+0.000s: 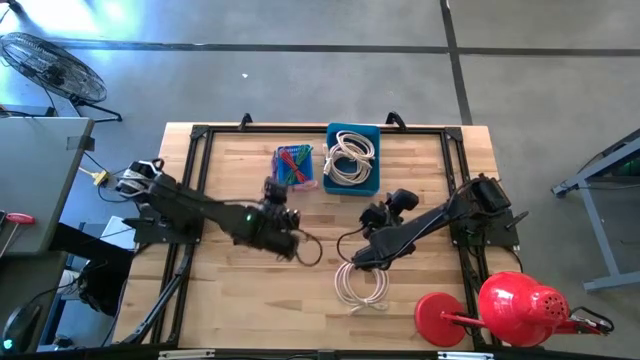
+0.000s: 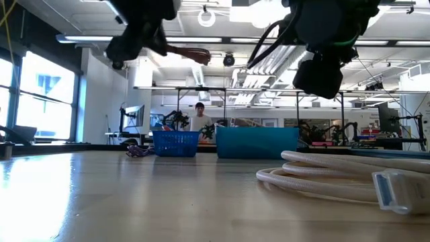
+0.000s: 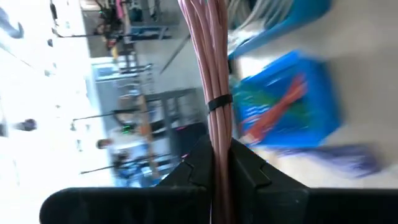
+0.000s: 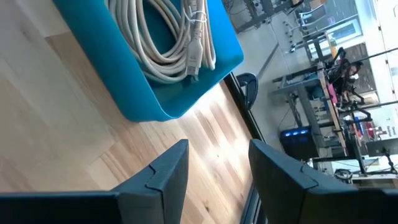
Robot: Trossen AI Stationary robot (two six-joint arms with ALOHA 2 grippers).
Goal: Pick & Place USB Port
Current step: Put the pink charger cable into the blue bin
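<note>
Here the left gripper [image 1: 290,240] hangs over the middle of the table [image 1: 230,300], its fingers [image 3: 245,168] pinched tight on a bundle of pinkish-brown cable [image 3: 214,74] bound by a dark tie; in the high view the dark loop of the gripper's own wire droops just beside the gripper, and in the low view the bundle is lifted clear of the wood. Past the held cable the left wrist view shows the blue basket [image 3: 289,106] with red and green pieces in it, blurred. That basket [image 1: 294,166] stands near the table's far edge, just beside the teal bin [image 1: 353,160], which holds a coil of white cable [image 1: 350,155]. The right gripper [image 1: 386,200] hovers right of centre with its fingers [image 4: 165,177] spread apart and nothing between them, the bin [image 4: 155,93] and its white coil [image 4: 165,37] ahead of it. A second white coil [image 1: 363,285] lies flat on the table just below that gripper, its flat plug end [image 2: 396,188] nearest the low camera. A red desk lamp [image 1: 520,305] sits at the near right corner. A person [image 2: 199,115] is seen far back in the room.
</note>
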